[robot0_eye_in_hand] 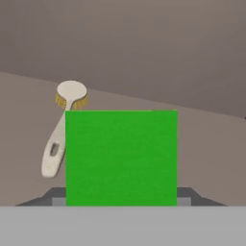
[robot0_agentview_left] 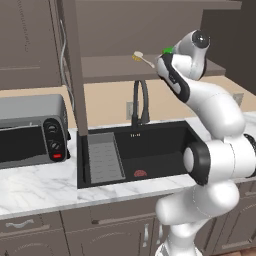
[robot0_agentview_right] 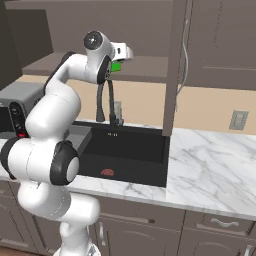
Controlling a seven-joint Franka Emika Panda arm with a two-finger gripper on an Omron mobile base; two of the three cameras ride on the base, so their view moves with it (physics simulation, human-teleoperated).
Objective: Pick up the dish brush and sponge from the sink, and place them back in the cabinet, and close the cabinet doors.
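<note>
The arm reaches up to the cabinet (robot0_agentview_left: pixel 150 67), its gripper (robot0_agentview_right: pixel 119 64) raised over the wide shelf. The sponge (robot0_eye_in_hand: pixel 121 157) sits clamped between the two gripper tips: in the hand view its bright green face stands square and upright between them, and in both base views a green patch shows at the end of the hand, over the shelf. Whether the sponge touches the shelf cannot be told.

The dish brush (robot0_eye_in_hand: pixel 61 129) already lies on the shelf, just beside the sponge and a little beyond it. Its round cream-yellow head points toward the cabinet's back wall and its pale handle runs back toward the shelf's front edge. In the left base view the dish brush (robot0_agentview_left: pixel 142 58) lies just beside the hand.

One of the cabinet doors (robot0_agentview_left: pixel 76 75) stands swung open, edge-on, above the sink's grey ribbed tray (robot0_agentview_left: pixel 104 159).

Below the cabinet, the sink (robot0_agentview_left: pixel 165 145) is set into the marble surface (robot0_agentview_right: pixel 215 165), with its red drain (robot0_agentview_left: pixel 140 173) on the basin floor and the black arched faucet (robot0_agentview_left: pixel 140 102) behind it. A grey toaster oven (robot0_agentview_left: pixel 31 127) stands on the surface beside the sink, on the tray's side.
</note>
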